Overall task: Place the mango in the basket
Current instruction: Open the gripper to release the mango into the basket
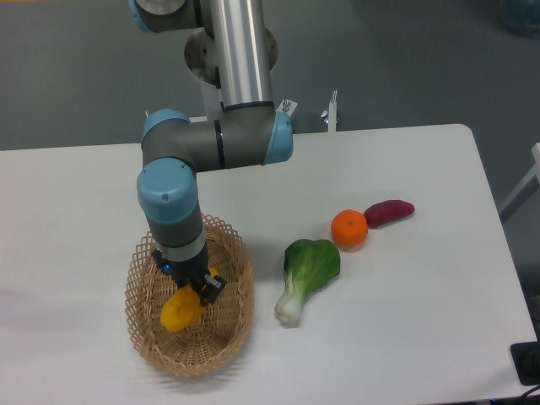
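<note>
The black two-finger gripper is squeezing the smooth yellow mango inside the big tan woven wicker basket.

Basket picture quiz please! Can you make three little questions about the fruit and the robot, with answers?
1. True or false: the mango is over the inside of the basket.
2. Which lies closest to the orange? A) bok choy B) purple vegetable C) mango
3. Fill in: the gripper is down inside the ____.

Key: 1 true. 2 B; they look to be touching. 3 basket.
</note>
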{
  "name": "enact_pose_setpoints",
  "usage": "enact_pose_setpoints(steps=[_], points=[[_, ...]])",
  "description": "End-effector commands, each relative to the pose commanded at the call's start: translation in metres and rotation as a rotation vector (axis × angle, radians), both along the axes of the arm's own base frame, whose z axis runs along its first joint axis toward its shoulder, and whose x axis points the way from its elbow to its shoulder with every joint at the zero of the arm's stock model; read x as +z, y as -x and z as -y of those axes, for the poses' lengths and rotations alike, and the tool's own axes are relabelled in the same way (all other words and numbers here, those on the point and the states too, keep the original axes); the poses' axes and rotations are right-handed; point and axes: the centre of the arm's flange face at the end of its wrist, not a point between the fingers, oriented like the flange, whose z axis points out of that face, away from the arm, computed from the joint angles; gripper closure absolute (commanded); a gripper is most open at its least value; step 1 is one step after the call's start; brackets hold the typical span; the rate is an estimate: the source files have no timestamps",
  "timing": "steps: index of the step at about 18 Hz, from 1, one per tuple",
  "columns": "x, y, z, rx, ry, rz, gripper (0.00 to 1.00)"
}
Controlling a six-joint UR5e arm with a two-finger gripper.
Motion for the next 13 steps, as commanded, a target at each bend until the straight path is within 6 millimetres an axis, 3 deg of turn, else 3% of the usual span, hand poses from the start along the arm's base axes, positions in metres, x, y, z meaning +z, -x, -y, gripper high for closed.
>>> enact_pose_setpoints(steps=[10,12,13], points=[[-0.0071,-0.005,-0.0009,-0.03,0.022,-0.013,0.53],[-0.0056,-0.0054,-0.0021,-0.031,0.018,-0.015,0.47],[-0.0041,-0.0039,-0.0028,-0.031,0.014,-0.018,0.34]])
